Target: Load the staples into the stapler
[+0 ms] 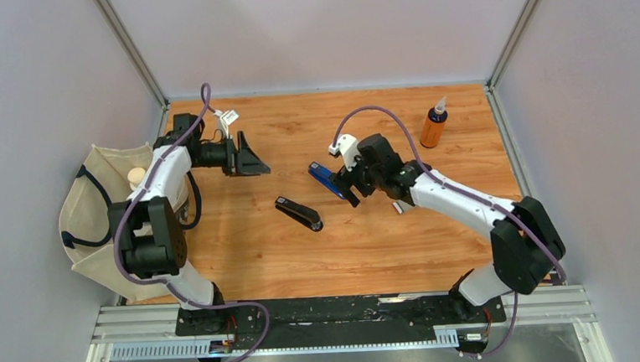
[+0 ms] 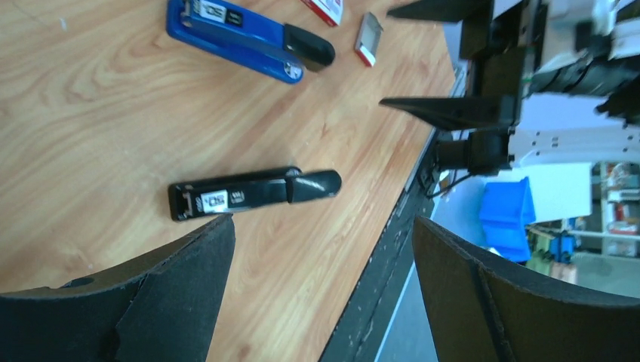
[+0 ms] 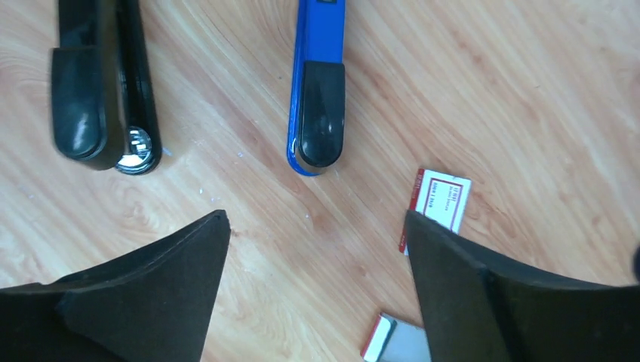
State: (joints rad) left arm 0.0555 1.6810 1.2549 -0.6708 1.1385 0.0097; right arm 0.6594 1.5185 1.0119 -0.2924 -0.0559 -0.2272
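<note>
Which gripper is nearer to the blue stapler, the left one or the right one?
Right. The right gripper hovers just beside the blue stapler, at its black end. The left gripper is much farther away, off to that stapler's left.

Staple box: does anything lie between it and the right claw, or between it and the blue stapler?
Nothing visible does. The staple box lies near the open right claw, and only bare table separates it from the blue stapler.

Robotics lab cell: grey panel walls [image 1: 25,81], aluminium rail [image 1: 551,305], blue storage bins [image 2: 507,215] beyond
</note>
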